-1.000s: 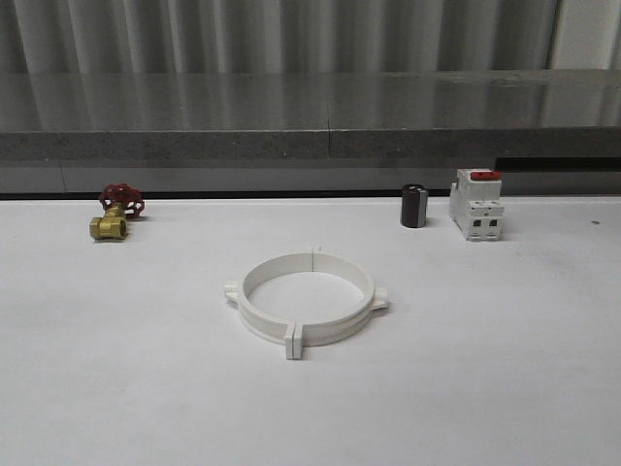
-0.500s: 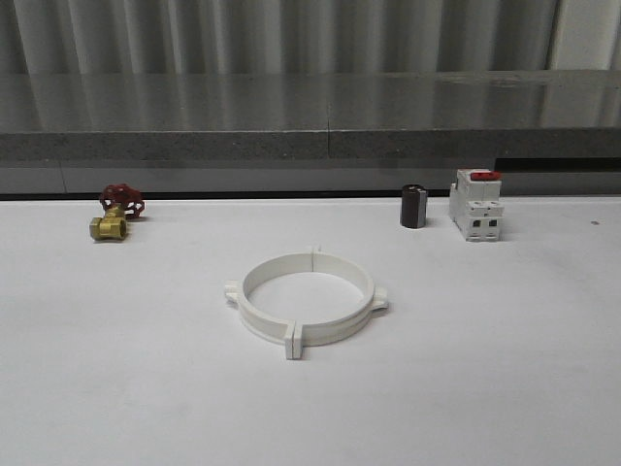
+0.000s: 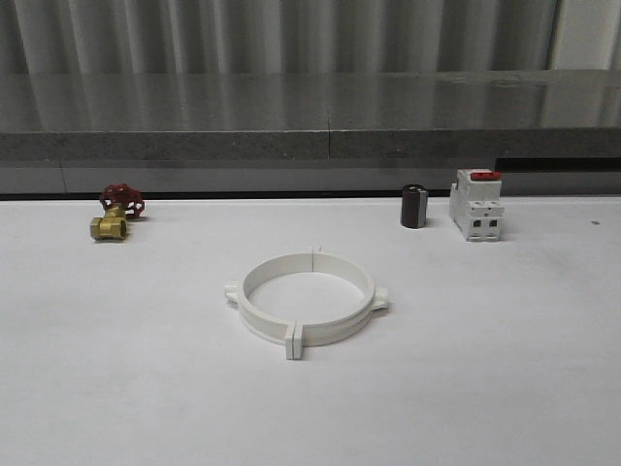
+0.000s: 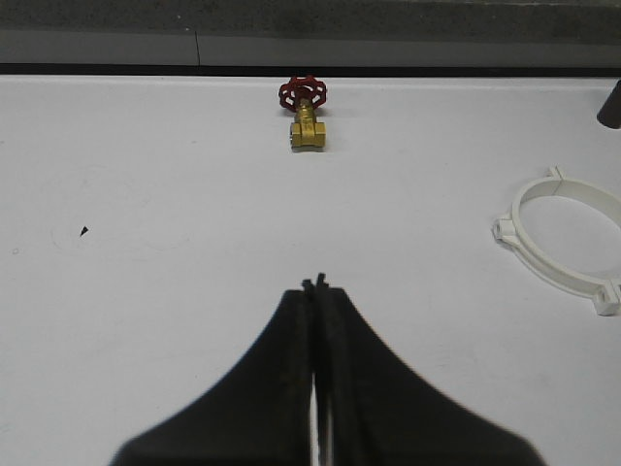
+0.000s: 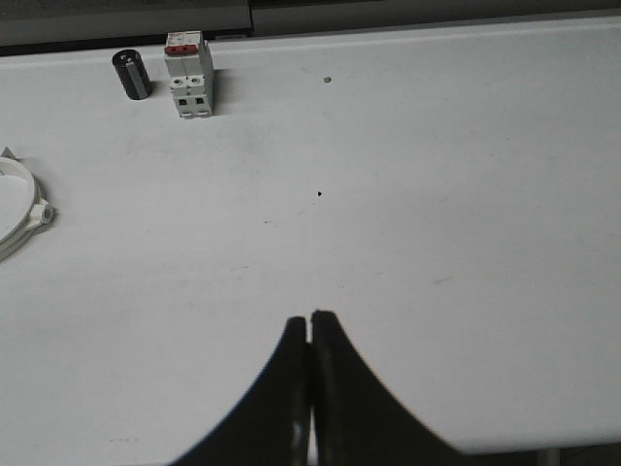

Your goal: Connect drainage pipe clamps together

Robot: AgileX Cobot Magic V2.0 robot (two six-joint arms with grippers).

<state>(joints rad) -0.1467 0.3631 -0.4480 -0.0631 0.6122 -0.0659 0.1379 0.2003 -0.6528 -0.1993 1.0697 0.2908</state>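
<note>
Two drainage pipe clamps [image 3: 307,307] are lying joined as a ring, so the task looks finished. Left hand [image 4: 315,283] and right hand [image 5: 310,316], well apart from the ring, are sitting closed and empty.

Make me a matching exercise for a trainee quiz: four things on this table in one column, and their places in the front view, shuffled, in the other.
Things:
1. white ring
2. brass valve
3. black cylinder
4. white switch

Places:
A. far left, at the back
B. furthest right, at the back
C. middle of the table
D. just left of the switch

Pairs: 1-C, 2-A, 3-D, 4-B
</note>
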